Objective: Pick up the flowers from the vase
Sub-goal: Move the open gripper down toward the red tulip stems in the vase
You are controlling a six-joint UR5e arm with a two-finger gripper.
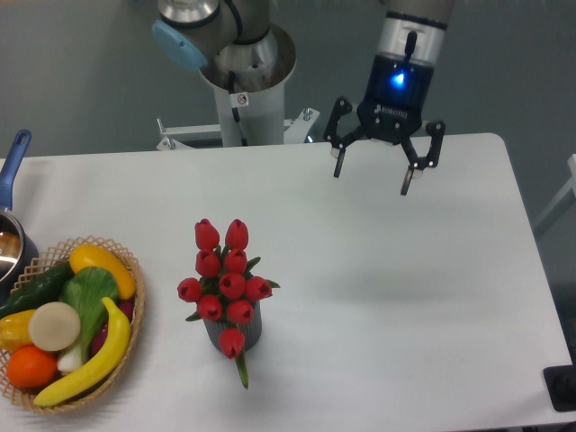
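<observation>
Above table's far side, end effector (373, 175) spread wide, empty; flowers (225, 281) in vase (236, 329) well apart, front-left.

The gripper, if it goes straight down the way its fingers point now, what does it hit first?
Most likely bare table. The open gripper points down, well right of the flowers and vase, though depth is uncertain.

Glossy plastic flowers (225, 283), ribbed vase (236, 332)

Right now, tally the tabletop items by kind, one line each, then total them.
Flowers, one bunch: 1
Vase: 1
Basket of fruit and vegetables: 1
Pot, blue handle: 1
Total: 4
</observation>
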